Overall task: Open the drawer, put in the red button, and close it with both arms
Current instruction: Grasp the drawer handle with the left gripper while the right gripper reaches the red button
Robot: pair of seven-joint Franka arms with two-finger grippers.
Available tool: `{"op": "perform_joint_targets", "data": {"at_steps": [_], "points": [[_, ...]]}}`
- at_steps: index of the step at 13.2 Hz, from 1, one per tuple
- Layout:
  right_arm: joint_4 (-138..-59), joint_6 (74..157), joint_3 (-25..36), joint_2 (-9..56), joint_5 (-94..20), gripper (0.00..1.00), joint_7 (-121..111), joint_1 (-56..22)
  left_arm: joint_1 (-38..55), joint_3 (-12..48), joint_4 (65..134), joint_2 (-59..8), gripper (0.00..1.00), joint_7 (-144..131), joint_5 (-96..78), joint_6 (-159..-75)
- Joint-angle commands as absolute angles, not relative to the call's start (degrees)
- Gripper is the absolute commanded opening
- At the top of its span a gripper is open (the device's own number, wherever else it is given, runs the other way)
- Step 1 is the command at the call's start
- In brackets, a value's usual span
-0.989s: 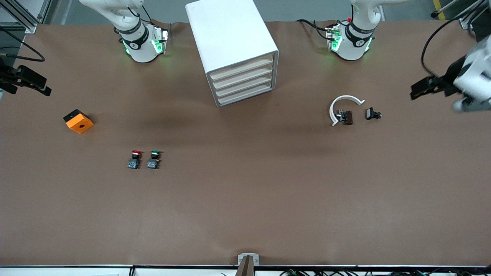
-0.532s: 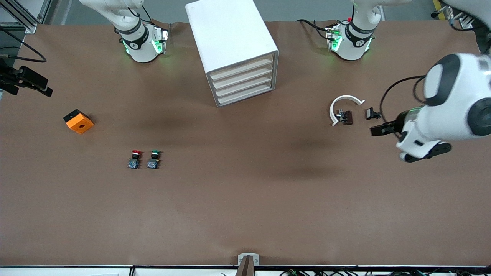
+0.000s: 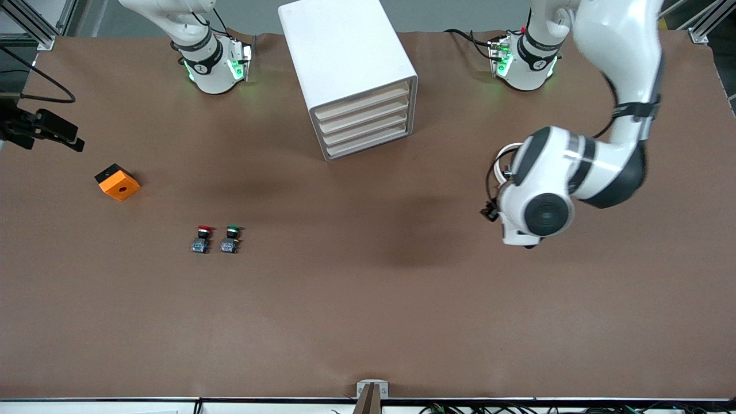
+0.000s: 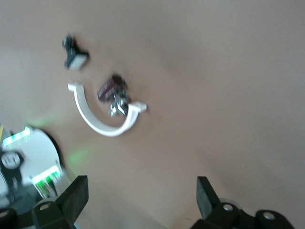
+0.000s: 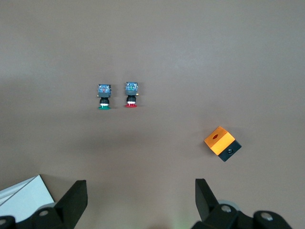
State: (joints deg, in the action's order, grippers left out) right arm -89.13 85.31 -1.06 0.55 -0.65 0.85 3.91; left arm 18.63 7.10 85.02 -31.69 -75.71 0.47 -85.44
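2 push-button switches (image 3: 214, 239), 1 orange block (image 3: 118, 182), 1 drawer cabinet (image 3: 349, 75)

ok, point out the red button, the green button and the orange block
red button (image 3: 202, 230), front view, on its red cap
green button (image 3: 232, 230), front view, on its green cap
orange block (image 3: 119, 183), front view, on its top face

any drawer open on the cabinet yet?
No: all four fronts of the drawer cabinet sit flush in the front view.
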Motion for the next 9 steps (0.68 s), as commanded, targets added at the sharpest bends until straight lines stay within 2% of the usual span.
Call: {"op": "perform_joint_targets", "data": {"at_steps": [1, 4, 9], "points": [[-88.1, 85.5, -1.4, 6.0, 1.1, 1.00, 0.4, 3.1, 23.0, 6.6, 82.8, -36.6, 1.00, -90.6, -4.5, -84.1], [-89.8, 90.8, -1.4, 11.6, 1.2, 1.00, 0.5, 2.4, 24.9, 6.7, 81.2, -40.6, 1.00, -110.3, -15.2, -84.2], [-100.5, 109.3, -1.3, 16.2, 1.2, 1.00, 1.9, -0.3, 27.2, 6.7, 81.4, -41.7, 1.00, -119.5, -28.4, -84.2]]}}
